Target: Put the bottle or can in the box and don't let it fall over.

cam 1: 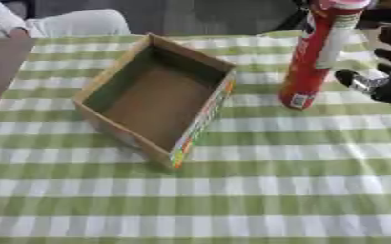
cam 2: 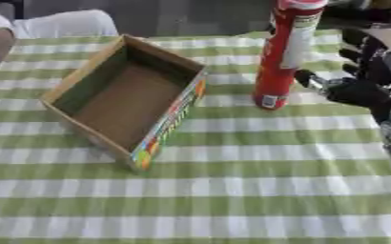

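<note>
Right eye view: tall red can stands upright on checked cloth, just right of empty box. Right hand beside can, fingers spread, not gripping. Risk: fingertip bump topples tall can before grasp.

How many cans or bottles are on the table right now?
1: a tall red can standing upright on the checked cloth, right of the empty box, beside the right hand. None shows inside the box.
</note>
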